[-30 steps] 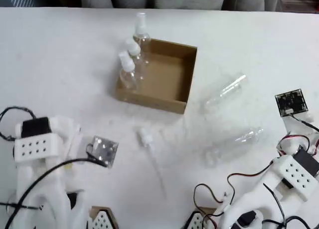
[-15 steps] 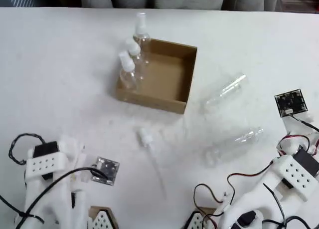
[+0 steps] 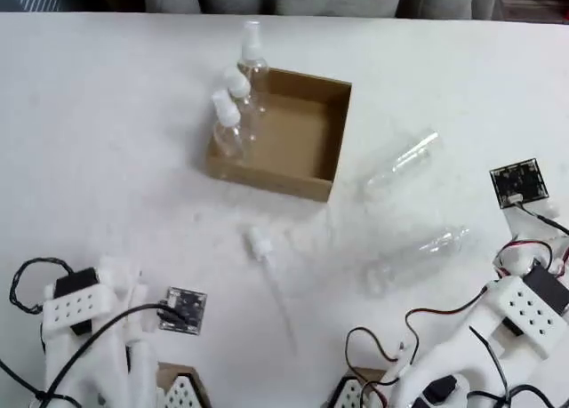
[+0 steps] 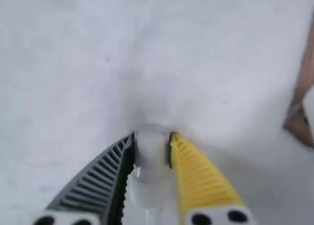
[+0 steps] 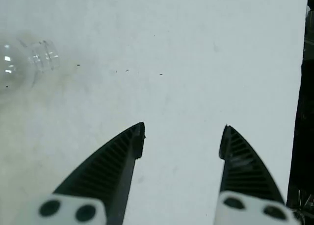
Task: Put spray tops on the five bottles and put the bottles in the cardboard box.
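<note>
My left gripper is shut on a small white spray top, held just above the bare table. In the high view the left arm sits at the near left corner. Near the right edge, my right gripper is open over the table, with a clear bottle's neck off to one side. Two topless clear bottles lie right of the cardboard box. Three bottles with spray tops stand at the box's left wall. I cannot tell if they are inside it.
A loose spray top with a long thin tube lies in front of the box, mid-table. The right arm and its cables occupy the near right corner. A brown piece's corner shows at the left wrist view's edge.
The left arm has drawn back toward the table's near edge, away from the box. The right arm, bottles and box have not moved.
</note>
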